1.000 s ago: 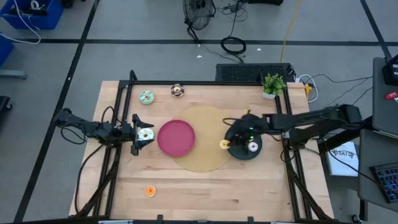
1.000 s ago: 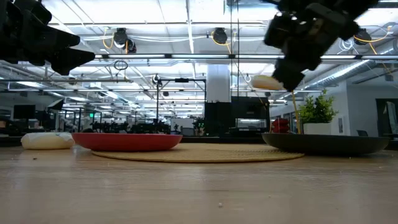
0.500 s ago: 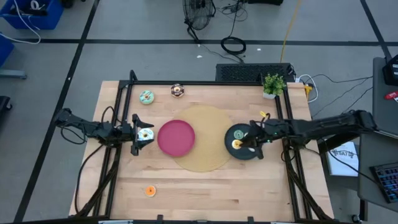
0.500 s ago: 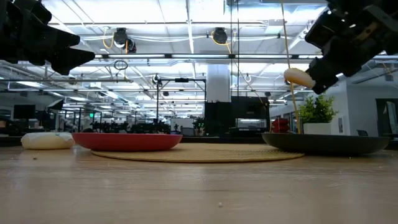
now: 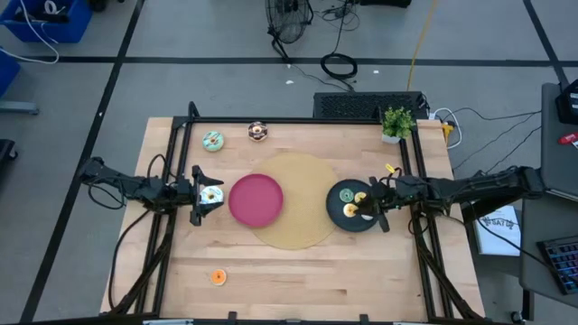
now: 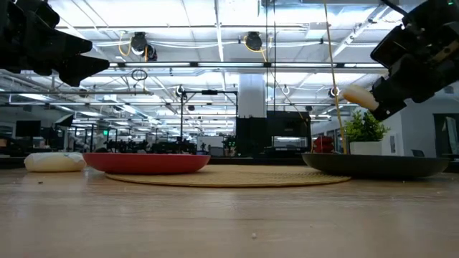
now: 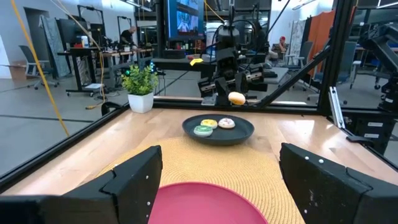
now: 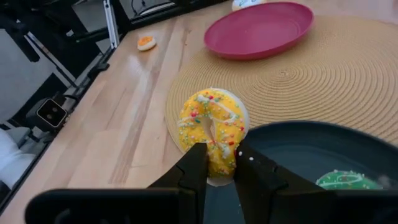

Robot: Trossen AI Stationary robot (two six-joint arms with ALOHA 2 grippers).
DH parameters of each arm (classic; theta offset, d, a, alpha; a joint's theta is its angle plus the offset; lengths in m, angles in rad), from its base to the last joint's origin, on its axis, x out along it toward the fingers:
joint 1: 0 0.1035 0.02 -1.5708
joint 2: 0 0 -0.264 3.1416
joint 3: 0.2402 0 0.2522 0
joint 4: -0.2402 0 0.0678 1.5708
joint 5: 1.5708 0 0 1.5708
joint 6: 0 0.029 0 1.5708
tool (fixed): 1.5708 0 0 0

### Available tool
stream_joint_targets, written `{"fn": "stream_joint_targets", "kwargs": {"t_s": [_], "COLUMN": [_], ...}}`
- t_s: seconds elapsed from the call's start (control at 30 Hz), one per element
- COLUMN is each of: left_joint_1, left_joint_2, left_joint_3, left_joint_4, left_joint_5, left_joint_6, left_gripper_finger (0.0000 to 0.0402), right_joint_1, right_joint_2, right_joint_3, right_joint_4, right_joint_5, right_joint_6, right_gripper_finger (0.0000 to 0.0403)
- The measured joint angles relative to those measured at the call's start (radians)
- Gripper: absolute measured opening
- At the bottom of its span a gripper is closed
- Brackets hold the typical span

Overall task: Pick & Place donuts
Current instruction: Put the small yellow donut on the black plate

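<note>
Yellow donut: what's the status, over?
Right gripper shut on yellow donut, held above black plate's edge. Left gripper open, waiting beside pink plate. Three donuts already on black plate. Nothing in the way.

No text, label, brand, number or sign can be read in any of the views. A lit screen (image 7: 185, 18) hangs in the room, at the upper middle of the left wrist frame, but whatever it shows is too small to make out.
</note>
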Motion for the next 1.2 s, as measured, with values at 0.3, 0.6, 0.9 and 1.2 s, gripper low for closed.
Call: {"fn": "stream_joint_targets", "kwargs": {"t_s": [0.3, 0.6, 0.9, 1.2], "left_joint_1": [0.000, 0.000, 0.000, 0.000], "left_joint_2": [0.000, 0.000, 0.000, 0.000], "left_joint_3": [0.000, 0.000, 0.000, 0.000], "left_joint_4": [0.000, 0.000, 0.000, 0.000], "left_joint_5": [0.000, 0.000, 0.000, 0.000], "left_joint_6": [0.000, 0.000, 0.000, 0.000], "left_gripper_finger": [0.0319, 0.0319, 0.0319, 0.0319], "right_joint_1": [0.000, 0.000, -0.009, -0.014], "right_joint_2": [-0.021, -0.027, -0.108, -0.122], "right_joint_3": [-0.026, -0.026, 0.067, 0.187], "right_joint_4": [-0.002, 0.038, 0.109, -0.066], "right_joint_5": [-0.005, -0.017, -0.079, -0.081], "right_joint_6": [0.036, 0.035, 0.067, 0.165], "right_gripper_finger": [0.0061, 0.0061, 0.0061, 0.0061]}}
